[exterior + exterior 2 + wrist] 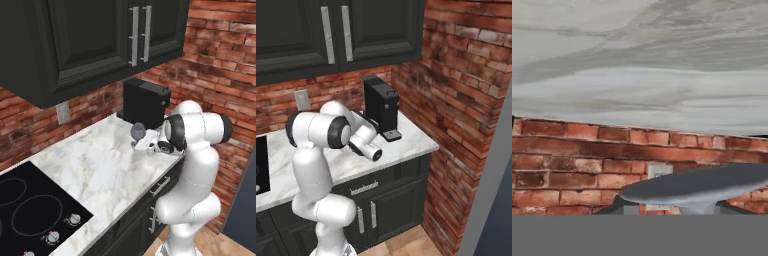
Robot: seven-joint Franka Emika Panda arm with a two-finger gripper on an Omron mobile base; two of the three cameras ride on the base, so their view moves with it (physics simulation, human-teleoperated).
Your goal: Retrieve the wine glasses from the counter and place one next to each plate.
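One glass (pixel 138 131) is sitting in the claw (pixel 145 145), which is clamping its stem above the bench (pixel 95 170) (upside-down in hand view); placing beside plates is still pending.

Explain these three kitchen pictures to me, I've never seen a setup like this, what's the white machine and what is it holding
The white machine is a robot arm with dark joints, standing on a base in a computer-rendered kitchen. Two pictures come from cameras on that base, behind the arm to its left and right. The third comes from a camera on its hand and appears rolled upside down: marble above, red brick wall below.

The surface is a white grey-veined marble counter over black cabinets, with a black glass cooktop at one end and a black boxy coffee machine in the corner.

In the left view the gripper seems to hold a small bluish-grey stemmed wine glass by its stem. The grey disc near the hand camera is probably its round foot.
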